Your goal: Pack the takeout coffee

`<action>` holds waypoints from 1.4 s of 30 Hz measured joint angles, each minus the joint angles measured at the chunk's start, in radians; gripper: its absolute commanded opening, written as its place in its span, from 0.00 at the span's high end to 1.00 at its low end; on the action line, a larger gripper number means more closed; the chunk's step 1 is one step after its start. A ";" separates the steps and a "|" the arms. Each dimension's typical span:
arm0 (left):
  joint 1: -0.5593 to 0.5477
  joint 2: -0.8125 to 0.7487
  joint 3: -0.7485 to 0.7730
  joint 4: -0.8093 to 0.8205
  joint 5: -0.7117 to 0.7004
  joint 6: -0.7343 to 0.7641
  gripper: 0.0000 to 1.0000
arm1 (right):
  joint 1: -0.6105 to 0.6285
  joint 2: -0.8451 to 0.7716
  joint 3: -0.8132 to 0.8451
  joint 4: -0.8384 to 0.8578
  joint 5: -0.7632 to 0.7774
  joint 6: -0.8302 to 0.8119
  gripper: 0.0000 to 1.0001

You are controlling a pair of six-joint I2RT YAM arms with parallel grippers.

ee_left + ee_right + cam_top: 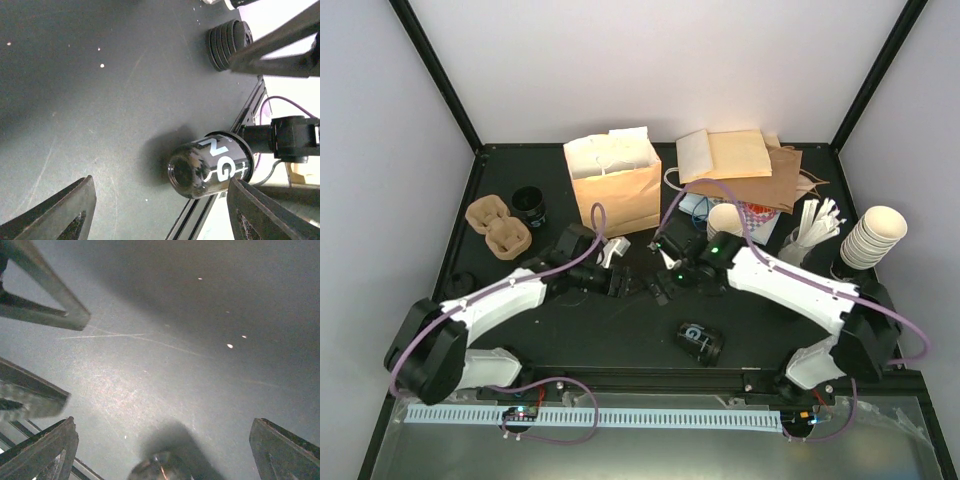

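You won't find the takeout coffee, the cream cup with a black lid, in any of these views. It may be behind an arm or down inside the bag, and I cannot tell which. The nearest cup-like thing is a black cup (700, 342) with white lettering. It lies on its side on the table (580, 335) near the front rail, one round end facing your left wrist camera. Being dark all over, it does not look like the coffee.

Your left gripper (160, 192) hangs well above bare table, fingers wide apart with nothing between them; the black cup lies beyond the tips, untouched. Your right gripper (162, 422) is spread wider and is also empty, close beside the left one at mid-table.

Behind both, the brown paper bag (615, 190) stands upright with its mouth open and something white showing at the top. A stack of lidless cream cups (873, 238) stands far right and the pulp cup trays (498, 227) far left, well apart from both grippers.

With both grippers empty, I'd count the packing as not shown done. You have yet to locate the lidded cup, grip it, and lower it upright into the bag.
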 measured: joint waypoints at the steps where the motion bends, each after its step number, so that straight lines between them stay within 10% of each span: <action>1: -0.008 -0.022 -0.013 0.001 -0.011 0.006 0.26 | -0.010 -0.028 -0.010 -0.006 0.000 0.004 0.04; 16: -0.428 -0.163 0.066 -0.144 -0.370 0.005 0.02 | -0.208 -0.358 -0.211 -0.106 0.016 0.179 0.08; 24: -0.705 0.108 0.359 -0.276 -0.529 -0.071 0.39 | -0.245 -0.418 -0.269 -0.116 0.074 0.275 0.16; 42: -0.865 0.377 0.592 -0.447 -0.690 -0.229 0.55 | -0.332 -0.579 -0.311 -0.192 0.245 0.392 0.19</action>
